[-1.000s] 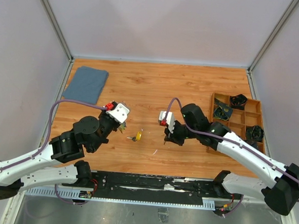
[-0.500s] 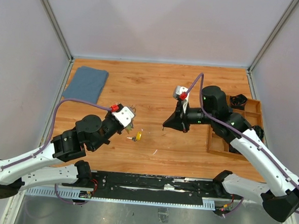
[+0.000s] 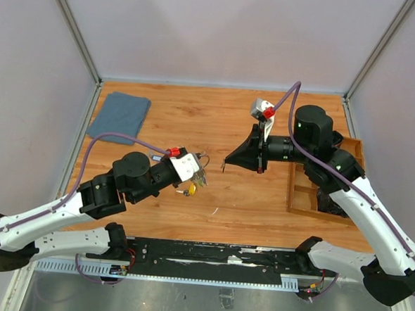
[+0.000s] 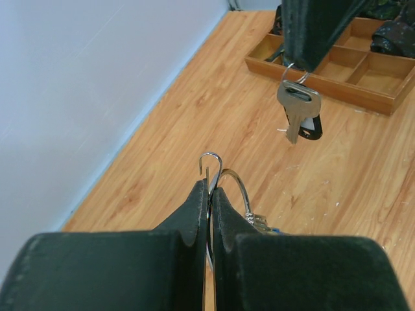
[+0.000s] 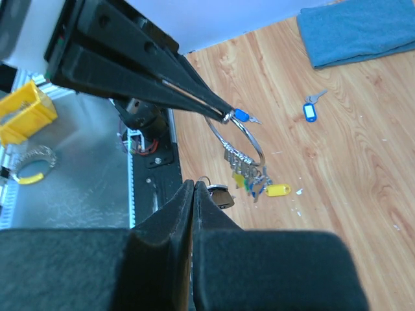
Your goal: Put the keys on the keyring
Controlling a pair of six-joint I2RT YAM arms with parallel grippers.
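Nearest to the arm bases, the left claw (image 3: 199,171) is clamped shut on the wire of the keyring (image 4: 242,188), which it holds over the tabletop (image 3: 216,121); the ring's hooked open end pokes up past the fingertips; a bunch of keys (image 5: 247,173) with blue, green and yellow heads hangs from the loop's low side, a yellow tag (image 5: 277,190) lowest, and whether that tag touches the wood cannot be told. Just beyond, the right claw (image 3: 225,164) points back at the left one, tips near but apart; it is closed on the small ring of a plain silver key (image 4: 297,112), which dangles with a black tag (image 4: 313,127) behind it. Farther off, a blue-tagged key (image 5: 310,111) lies loose on the wood, well apart from the ring; on the right stands a wooden compartment tray (image 3: 299,204) with dark items inside; at the far left corner lies a folded blue cloth (image 3: 120,116).
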